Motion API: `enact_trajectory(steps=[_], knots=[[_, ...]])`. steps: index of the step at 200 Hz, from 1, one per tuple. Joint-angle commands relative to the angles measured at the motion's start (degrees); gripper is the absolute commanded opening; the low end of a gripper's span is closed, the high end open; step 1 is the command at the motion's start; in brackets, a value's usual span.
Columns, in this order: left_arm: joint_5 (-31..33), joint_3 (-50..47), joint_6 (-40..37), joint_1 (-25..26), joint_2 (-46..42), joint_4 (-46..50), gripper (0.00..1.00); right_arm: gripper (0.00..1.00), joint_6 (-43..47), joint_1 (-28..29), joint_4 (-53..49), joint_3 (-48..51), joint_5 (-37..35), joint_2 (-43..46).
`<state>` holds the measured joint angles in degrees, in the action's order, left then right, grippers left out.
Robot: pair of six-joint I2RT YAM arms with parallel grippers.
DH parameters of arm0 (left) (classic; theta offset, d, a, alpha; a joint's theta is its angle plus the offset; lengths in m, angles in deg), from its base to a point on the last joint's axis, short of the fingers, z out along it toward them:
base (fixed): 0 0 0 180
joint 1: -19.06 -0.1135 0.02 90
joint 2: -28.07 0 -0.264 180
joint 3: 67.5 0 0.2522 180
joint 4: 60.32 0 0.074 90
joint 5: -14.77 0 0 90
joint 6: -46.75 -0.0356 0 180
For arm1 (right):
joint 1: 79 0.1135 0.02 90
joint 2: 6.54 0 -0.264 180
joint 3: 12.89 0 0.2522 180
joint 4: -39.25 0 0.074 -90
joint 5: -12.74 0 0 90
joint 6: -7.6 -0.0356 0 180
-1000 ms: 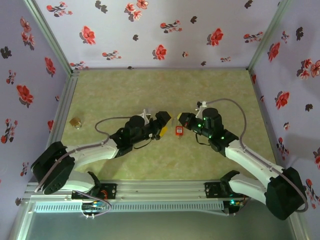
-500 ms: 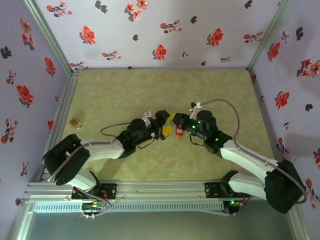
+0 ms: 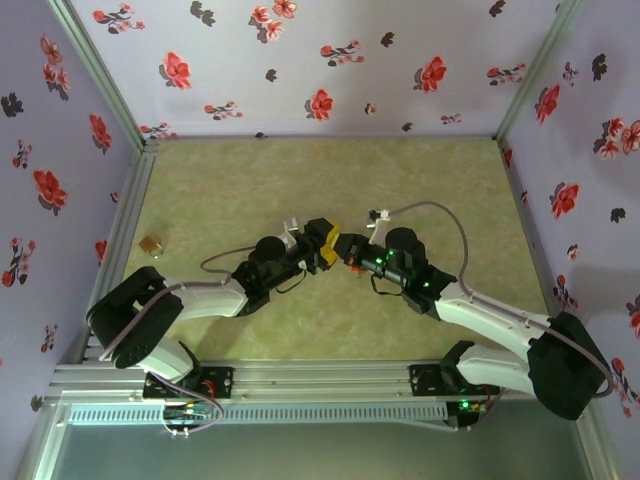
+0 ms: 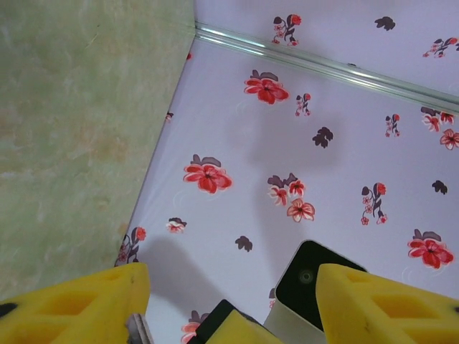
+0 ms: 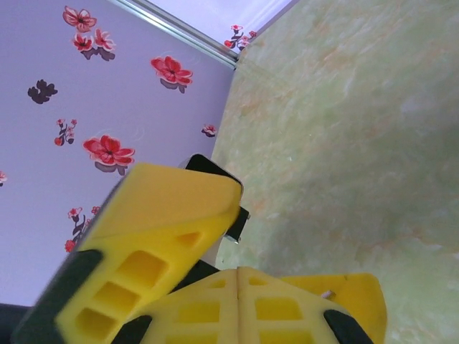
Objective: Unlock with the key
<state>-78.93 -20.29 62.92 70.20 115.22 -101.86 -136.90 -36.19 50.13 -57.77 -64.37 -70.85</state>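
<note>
The two arms meet at the middle of the green marbled bench (image 3: pixel 300 180), claw tip to claw tip. The left claw (image 3: pixel 328 247) has its yellow fingers spread wide apart. In its own wrist view they sit at the two lower corners (image 4: pixel 229 301), with a yellow and black part of the other claw between them.

The right claw (image 3: pixel 350 258) is pressed together, and in its wrist view the two yellow fingers meet along a thin seam (image 5: pixel 238 297). A finger (image 5: pixel 154 244) of the left claw crosses just to the left of them.

From above, a small red thing lies on the bench beneath the right claw, behind its tips and mostly covered. A brass padlock (image 3: pixel 151 244) sits well apart, near the bench's left edge by the floral wall (image 3: pixel 60 150).
</note>
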Motion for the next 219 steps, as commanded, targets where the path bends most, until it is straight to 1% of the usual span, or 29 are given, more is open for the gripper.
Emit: enact_trajectory(steps=[1,71,95,126,176,219], knots=[[-0.19,-0.93,-0.57,-0.53,-0.35,-1.72,0.59,0.0,1.24,0.43,0.8,0.87,0.78,1.87],[-0.17,-2.32,-1.37,-1.18,-1.19,-2.16,0.41,0.0,1.77,0.35,-3.15,1.93,-2.28,3.92],[-0.33,-2.17,-1.59,-1.15,-0.92,-2.82,0.33,0.0,1.59,0.35,-2.72,1.96,-2.34,3.63],[-0.81,-2.21,-2.03,-1.14,-0.99,-3.21,0.25,0.0,1.44,0.3,-2.92,1.98,-3.16,3.32],[-1.11,-3.06,-2.81,-1.12,-1.48,-3.49,0.0,0.0,1.88,-0.51,-3.63,1.69,-2.97,3.85],[-0.79,-3.5,-5.14,-1.12,-2.88,-2.14,0.0,0.0,1.71,-1.67,-3.92,1.67,-1.92,4.26]])
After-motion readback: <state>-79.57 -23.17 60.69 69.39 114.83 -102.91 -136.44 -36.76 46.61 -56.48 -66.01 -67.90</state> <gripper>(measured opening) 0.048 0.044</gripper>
